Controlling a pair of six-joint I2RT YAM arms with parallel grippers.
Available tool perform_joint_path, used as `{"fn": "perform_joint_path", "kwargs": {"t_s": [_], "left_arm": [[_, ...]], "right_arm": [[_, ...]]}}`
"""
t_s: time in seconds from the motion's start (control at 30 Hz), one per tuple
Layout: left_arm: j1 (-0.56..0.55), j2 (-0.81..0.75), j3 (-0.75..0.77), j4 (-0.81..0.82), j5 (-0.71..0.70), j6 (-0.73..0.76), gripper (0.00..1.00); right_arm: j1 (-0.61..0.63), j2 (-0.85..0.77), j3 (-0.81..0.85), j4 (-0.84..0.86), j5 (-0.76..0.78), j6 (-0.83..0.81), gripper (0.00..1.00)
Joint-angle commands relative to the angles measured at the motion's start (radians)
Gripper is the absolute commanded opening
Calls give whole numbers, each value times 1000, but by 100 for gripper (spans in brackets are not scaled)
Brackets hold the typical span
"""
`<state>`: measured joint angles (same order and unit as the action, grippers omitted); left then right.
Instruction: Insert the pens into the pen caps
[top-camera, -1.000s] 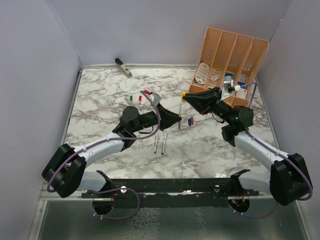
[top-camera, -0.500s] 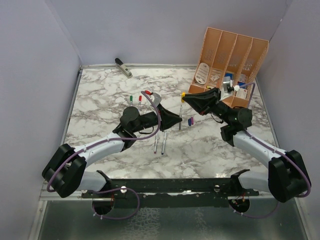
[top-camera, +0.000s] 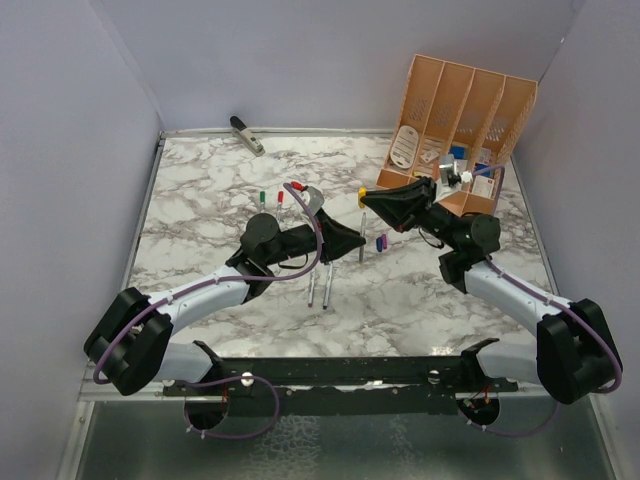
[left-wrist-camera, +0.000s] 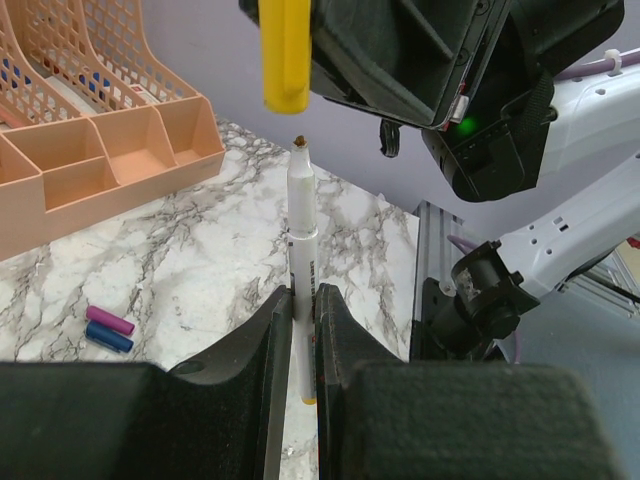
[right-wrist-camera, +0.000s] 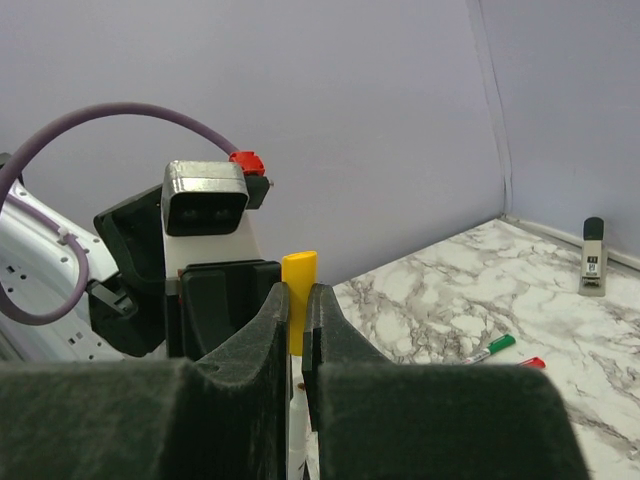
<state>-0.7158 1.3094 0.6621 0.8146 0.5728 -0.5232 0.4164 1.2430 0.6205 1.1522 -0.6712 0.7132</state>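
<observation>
Left gripper (left-wrist-camera: 305, 300): clenched low on the barrel of an upright pen (left-wrist-camera: 302, 215), mid-table; tip bare
Right gripper (right-wrist-camera: 297, 298): clamped on the yellow cap (right-wrist-camera: 298, 272), poised just above that tip; not touching
Handling: pen judged light, stiff and slick; likely to tilt if pressed off-axis; hold low, cap by its sides
Views: left wrist shows the gap, right wrist shows it too; overhead alone shows two loose pens (top-camera: 320, 287) toward the near edge
</observation>
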Motion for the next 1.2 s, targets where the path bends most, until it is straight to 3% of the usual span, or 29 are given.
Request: {"fn": "perform_joint_path", "kwargs": {"t_s": [0.0, 0.6, 1.17], "left_arm": [[-5, -16, 34, 37, 29, 18, 0], [-5, -42, 7, 32, -23, 31, 0], [-5, -46, 10, 32, -33, 34, 0]], "right_arm": [[11, 4, -10, -28, 7, -38, 2], [15, -84, -21, -97, 37, -78, 2], [20, -66, -37, -85, 34, -68, 2]]}}
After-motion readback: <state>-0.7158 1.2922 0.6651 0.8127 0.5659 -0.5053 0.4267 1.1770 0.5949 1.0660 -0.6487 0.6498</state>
